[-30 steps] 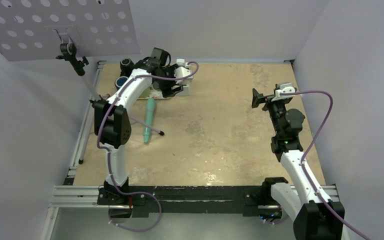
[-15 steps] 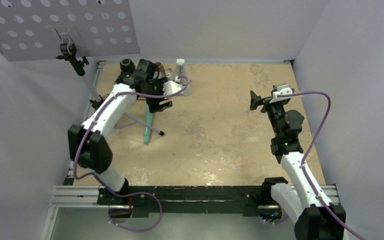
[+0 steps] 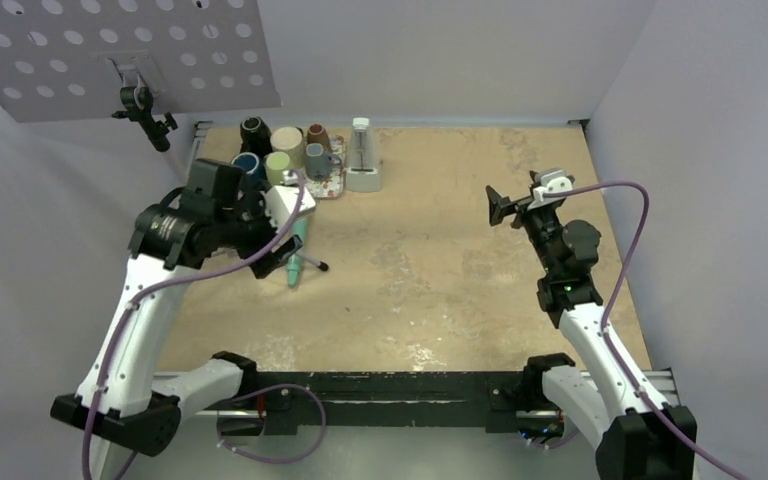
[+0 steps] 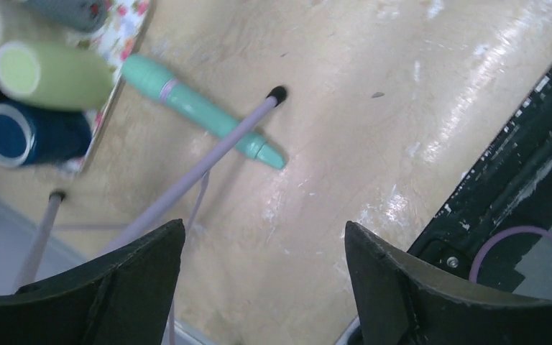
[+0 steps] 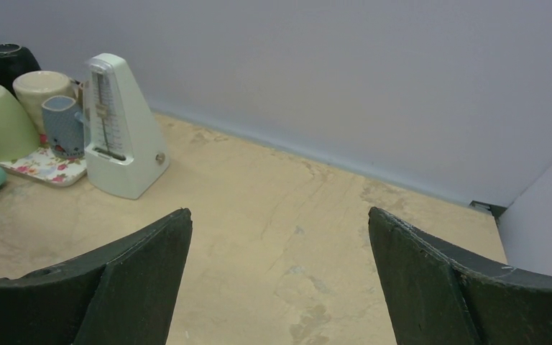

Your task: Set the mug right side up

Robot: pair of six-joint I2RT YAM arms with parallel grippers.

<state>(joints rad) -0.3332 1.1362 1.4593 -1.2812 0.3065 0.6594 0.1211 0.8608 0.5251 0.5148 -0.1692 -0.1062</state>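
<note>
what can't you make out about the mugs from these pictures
- Top view: some mugs on the floral-patterned tray are too small to tell rims from bases.
- Left wrist view: only the light green ceramic mug and the dark blue ceramic mug show clearly; the rest are cut off by the top and left edges.
- Right wrist view: the brown mug is hidden behind the white plastic metronome; the dark blue one does not show.

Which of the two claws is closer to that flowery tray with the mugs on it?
Left. The left gripper hangs above the teal pen, just in front of the tray; the right gripper is far off to its right.
</note>
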